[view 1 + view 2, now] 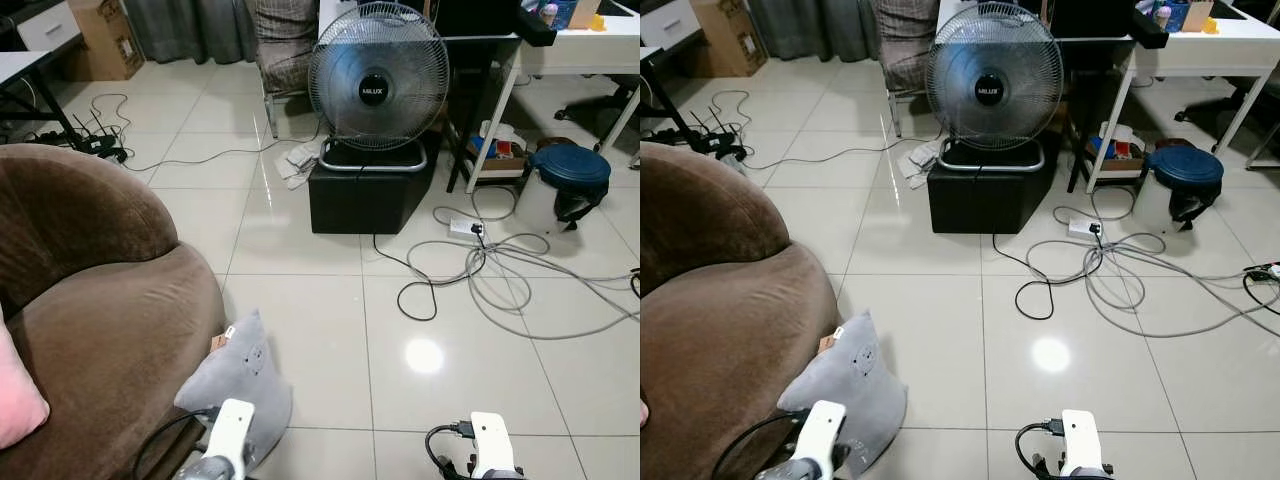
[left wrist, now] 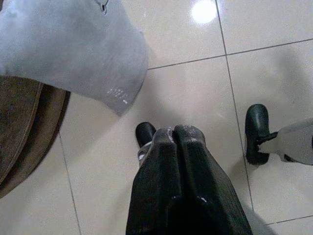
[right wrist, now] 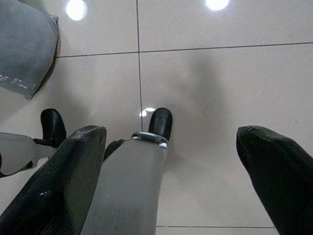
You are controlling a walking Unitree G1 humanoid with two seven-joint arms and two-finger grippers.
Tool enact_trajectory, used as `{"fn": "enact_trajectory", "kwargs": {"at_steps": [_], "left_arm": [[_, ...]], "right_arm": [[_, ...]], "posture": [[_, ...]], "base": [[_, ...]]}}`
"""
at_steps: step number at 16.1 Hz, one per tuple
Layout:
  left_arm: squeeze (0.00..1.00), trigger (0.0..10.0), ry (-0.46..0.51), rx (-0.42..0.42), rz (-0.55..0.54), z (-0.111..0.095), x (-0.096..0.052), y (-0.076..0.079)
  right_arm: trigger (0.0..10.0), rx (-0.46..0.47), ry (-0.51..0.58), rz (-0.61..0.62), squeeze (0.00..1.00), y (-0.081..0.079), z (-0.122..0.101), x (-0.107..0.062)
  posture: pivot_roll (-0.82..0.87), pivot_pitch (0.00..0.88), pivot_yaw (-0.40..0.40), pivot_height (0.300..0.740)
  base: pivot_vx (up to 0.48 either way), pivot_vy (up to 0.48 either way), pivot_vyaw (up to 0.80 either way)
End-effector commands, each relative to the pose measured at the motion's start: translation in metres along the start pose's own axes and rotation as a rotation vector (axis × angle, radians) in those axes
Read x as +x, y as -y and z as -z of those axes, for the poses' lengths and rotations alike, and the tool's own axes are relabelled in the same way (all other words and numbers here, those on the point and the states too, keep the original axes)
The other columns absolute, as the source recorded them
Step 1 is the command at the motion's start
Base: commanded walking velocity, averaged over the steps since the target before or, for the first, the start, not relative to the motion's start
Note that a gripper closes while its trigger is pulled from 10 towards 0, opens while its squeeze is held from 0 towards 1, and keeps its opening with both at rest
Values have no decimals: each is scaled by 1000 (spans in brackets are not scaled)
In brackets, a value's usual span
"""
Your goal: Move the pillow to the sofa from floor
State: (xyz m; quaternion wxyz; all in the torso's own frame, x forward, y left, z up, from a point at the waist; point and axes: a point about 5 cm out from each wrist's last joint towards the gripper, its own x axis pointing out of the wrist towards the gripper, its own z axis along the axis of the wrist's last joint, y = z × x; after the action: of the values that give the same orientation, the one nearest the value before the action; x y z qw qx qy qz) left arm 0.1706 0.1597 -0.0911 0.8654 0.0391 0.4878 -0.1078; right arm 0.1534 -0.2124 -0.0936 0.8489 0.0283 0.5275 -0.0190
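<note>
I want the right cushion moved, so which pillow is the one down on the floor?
The grey pillow, standing on the tiles and leaning against the brown sofa. The pink pillow already lies on the sofa seat.

Ahead of me a round fan (image 1: pixel 378 78) stands on a black box (image 1: pixel 368 195). Right of that box, grey cables (image 1: pixel 505 275) loop over the tiled floor (image 1: pixel 330 300), and beyond them sits a blue-lidded bin (image 1: pixel 567 185).

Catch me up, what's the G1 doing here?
It stands over a grey pillow that lies on the tiled floor, leaning against the brown sofa. Nothing is grasped yet. The left gripper hangs shut near the pillow, the right gripper hangs open over bare tile. The pillow is not yet on the sofa.
</note>
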Motion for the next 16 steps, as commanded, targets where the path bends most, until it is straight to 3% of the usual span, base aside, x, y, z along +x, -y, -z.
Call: {"fn": "enact_trajectory", "kwargs": {"at_steps": [1,8,10,11,13,14,15,16], "left_arm": [[0,10000,-4,5,-4,-2,1,2],[0,10000,-42,-28,-19,0,2,8],[0,10000,-11,-32,-72,-8,2,-2],[0,10000,67,-61,-132,-22,0,-17],[0,10000,122,-100,-212,-30,-4,-35],[0,10000,124,-98,-262,-32,-9,-53],[0,10000,116,-81,-255,-32,-9,-54],[0,10000,111,-32,-225,-33,-8,-50]], "right_arm": [[10000,9,-7,5,0,-1,1,0],[10000,-32,1,9,0,1,0,0],[10000,45,78,48,0,2,-3,-1],[10000,68,117,21,0,0,-5,-1],[10000,64,151,-8,0,-2,-8,-1],[10000,65,171,-34,0,-4,-11,-1],[10000,52,172,-41,0,-4,-11,-1],[10000,22,224,-81,0,-32,-53,4]], "posture": [[48,0,49,740],[62,0,35,740],[62,0,35,740],[62,0,35,740],[82,0,28,740],[116,0,22,740],[116,0,22,740],[161,0,19,740]], "base": [[0,0,0],[0,0,0],[0,0,0],[0,0,0],[0,0,0],[0,0,0],[0,0,0],[0,0,0]]}}
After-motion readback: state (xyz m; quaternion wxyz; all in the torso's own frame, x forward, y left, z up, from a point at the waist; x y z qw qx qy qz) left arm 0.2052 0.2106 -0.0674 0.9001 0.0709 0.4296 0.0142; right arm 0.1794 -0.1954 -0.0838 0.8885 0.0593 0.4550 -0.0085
